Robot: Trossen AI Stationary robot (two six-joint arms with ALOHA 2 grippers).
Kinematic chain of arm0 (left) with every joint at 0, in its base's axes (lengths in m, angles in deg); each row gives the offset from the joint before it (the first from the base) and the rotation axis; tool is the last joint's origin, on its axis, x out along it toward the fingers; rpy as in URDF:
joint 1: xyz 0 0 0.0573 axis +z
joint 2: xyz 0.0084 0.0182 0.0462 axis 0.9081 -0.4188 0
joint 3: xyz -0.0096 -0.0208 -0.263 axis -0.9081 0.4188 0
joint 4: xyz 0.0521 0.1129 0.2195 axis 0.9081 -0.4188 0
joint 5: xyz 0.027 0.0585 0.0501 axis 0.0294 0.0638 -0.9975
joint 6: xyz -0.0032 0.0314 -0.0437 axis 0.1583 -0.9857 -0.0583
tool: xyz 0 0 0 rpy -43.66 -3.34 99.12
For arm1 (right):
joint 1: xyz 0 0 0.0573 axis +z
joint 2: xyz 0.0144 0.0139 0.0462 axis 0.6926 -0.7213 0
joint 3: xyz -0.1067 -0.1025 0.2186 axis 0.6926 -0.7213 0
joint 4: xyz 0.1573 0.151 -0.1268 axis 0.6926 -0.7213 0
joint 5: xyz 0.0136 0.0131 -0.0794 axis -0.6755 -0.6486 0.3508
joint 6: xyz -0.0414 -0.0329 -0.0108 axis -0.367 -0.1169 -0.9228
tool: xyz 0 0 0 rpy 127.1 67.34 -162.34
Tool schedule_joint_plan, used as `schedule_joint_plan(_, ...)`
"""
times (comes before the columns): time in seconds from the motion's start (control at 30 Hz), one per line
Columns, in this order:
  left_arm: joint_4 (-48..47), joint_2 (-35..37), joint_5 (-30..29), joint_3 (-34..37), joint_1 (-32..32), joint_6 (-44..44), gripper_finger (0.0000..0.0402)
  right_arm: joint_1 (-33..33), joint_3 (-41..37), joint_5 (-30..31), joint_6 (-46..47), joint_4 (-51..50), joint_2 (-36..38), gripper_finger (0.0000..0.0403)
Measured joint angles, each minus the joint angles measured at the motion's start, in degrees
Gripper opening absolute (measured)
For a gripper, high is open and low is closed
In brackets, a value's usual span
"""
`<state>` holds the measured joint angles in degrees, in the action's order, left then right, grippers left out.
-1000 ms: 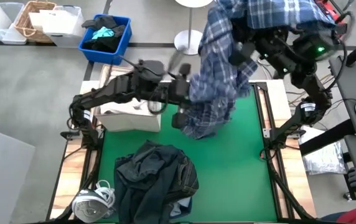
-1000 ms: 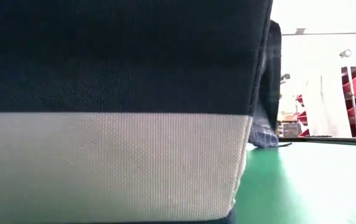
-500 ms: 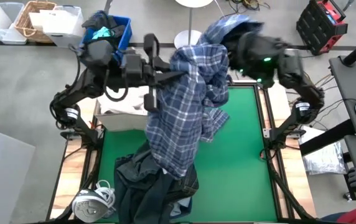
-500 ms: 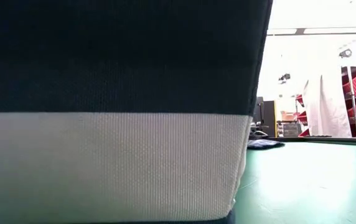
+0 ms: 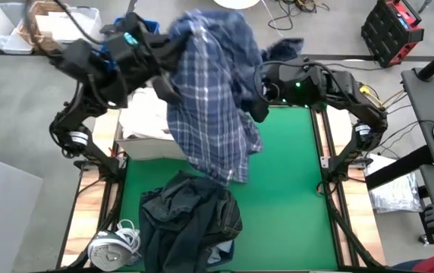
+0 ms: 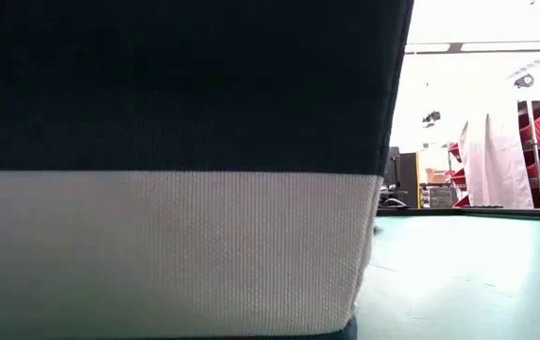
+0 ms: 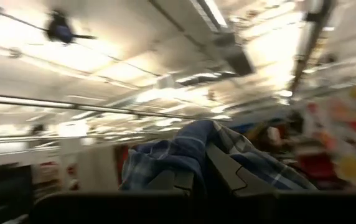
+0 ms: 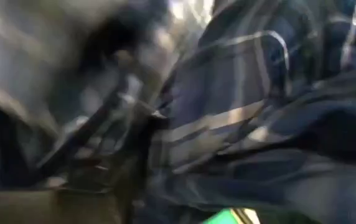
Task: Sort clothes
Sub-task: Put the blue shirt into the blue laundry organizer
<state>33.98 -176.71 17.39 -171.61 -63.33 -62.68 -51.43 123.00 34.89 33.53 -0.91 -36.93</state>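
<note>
Left gripper clamps the plaid shirt, lifted above the mat; right gripper's state cannot be told.

Blue-white plaid cotton shirt has swung across from the right arm's side to the left arm's over the last second. It now drapes from the raised left gripper, which is clamped on a bunch of the cloth near the far-left table corner, hem trailing down toward the dark denim heap. Right gripper has dropped from high behind the table to the far edge of the green mat, buried in the shirt's near fold.
</note>
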Motion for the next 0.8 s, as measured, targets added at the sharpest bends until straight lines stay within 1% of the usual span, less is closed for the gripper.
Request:
schedule_joint_plan(0.07,0.5,1.0,-4.3,0.0,0.0,-0.7,0.0000,0.0,0.0,0.0,1.2,-2.1,0.3,0.0245)
schedule_joint_plan(0.2,0.5,2.0,-15.6,-0.1,0.0,-3.0,0.0000,0.0,0.0,0.4,1.9,-4.6,1.2,0.0315)
schedule_joint_plan(0.33,0.3,2.1,-24.6,-0.1,0.0,-5.7,0.0000,0.0,0.0,0.4,1.4,-6.7,1.7,0.0362)
schedule_joint_plan(0.4,0.2,1.8,-27.1,-0.1,0.0,-5.9,0.0000,0.0,0.0,0.4,1.4,-6.7,1.7,0.0371)
schedule_joint_plan(0.57,-0.5,0.6,-33.4,-0.1,0.0,-9.0,0.0000,0.0,0.0,-0.2,0.4,-5.3,1.7,0.0375)
schedule_joint_plan(0.67,-2.8,0.0,-32.6,-0.1,0.0,-7.8,0.0000,0.1,0.0,-5.2,-1.8,0.9,1.6,0.0375)
schedule_joint_plan(0.8,-6.1,-1.4,-32.1,-0.1,0.0,-5.6,0.0000,0.9,0.0,-11.9,-6.3,12.4,1.2,0.0375)
